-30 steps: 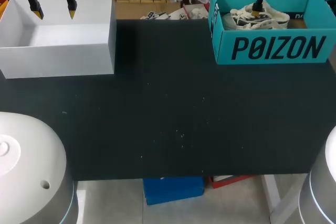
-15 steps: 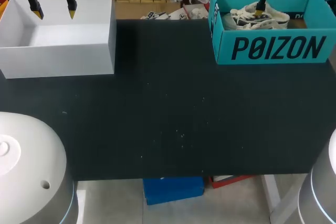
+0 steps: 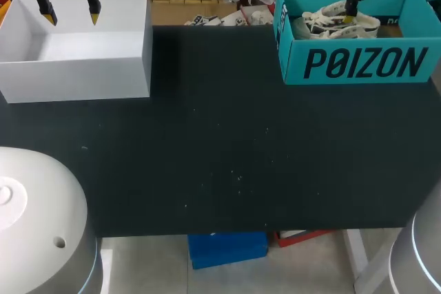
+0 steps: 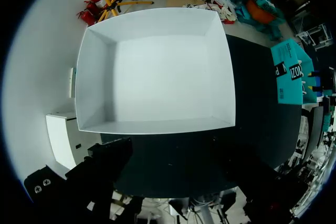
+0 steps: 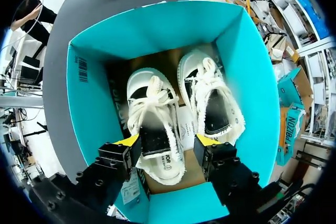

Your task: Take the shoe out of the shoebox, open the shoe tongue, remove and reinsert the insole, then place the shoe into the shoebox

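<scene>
The teal shoebox [image 3: 358, 63] stands at the table's far right and holds a pair of white canvas shoes [image 3: 331, 24] side by side. In the right wrist view my right gripper [image 5: 168, 141] straddles the heel end of one shoe [image 5: 152, 114]. One yellow tip hangs near that shoe's side without touching it, while the other tip stands apart from it, near the second shoe [image 5: 212, 103]. The gripper is open and hangs inside the shoebox [image 5: 252, 77]. My left gripper [image 3: 69, 14] hovers open over the white box [image 3: 76, 74] at the far left, with nothing between its fingers.
The white box [image 4: 157, 66] is empty inside, with bare white floor and walls. The black tabletop [image 3: 220, 142] stretches wide between the two boxes and towards the front edge.
My right gripper has shifted to the right inside the shoebox and its fingers have drawn closer together around the shoe's heel. The left arm has not moved.
</scene>
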